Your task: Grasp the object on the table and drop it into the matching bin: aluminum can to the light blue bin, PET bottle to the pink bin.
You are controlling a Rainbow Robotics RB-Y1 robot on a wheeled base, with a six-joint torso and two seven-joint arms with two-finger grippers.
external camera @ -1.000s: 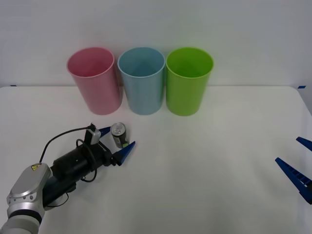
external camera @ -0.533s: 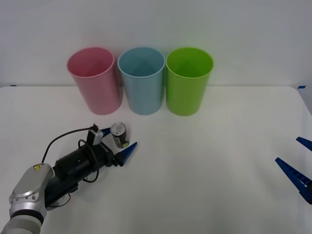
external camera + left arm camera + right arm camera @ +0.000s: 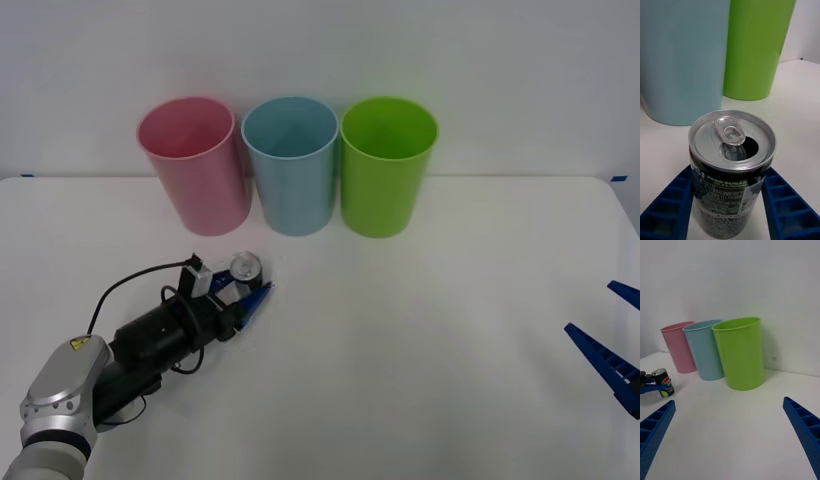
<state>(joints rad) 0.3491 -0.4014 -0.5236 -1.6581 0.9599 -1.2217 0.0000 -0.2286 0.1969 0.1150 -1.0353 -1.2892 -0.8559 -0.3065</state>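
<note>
The small black aluminum can (image 3: pixel 244 268) with a silver pull-tab top stands upright on the white table (image 3: pixel 430 330), a little in front of the pink bin (image 3: pixel 195 165) and the light blue bin (image 3: pixel 292 165). My left gripper (image 3: pixel 245 286) is shut on it. In the left wrist view both blue fingers (image 3: pixel 784 204) press against the can's (image 3: pixel 732 168) sides. The right wrist view shows the can (image 3: pixel 663 381) far off, held low by a blue finger. At the table's right edge my right gripper (image 3: pixel 612 340) waits open, with nothing between its fingers (image 3: pixel 805 435).
A lime green bin (image 3: pixel 388 165) stands to the right of the light blue one, the three bins touching in a row at the back of the table. The left arm's black cable (image 3: pixel 125 285) loops above the table behind the wrist.
The left gripper's fingers have closed in from both sides of the can and now grip it. The right arm has not moved.
</note>
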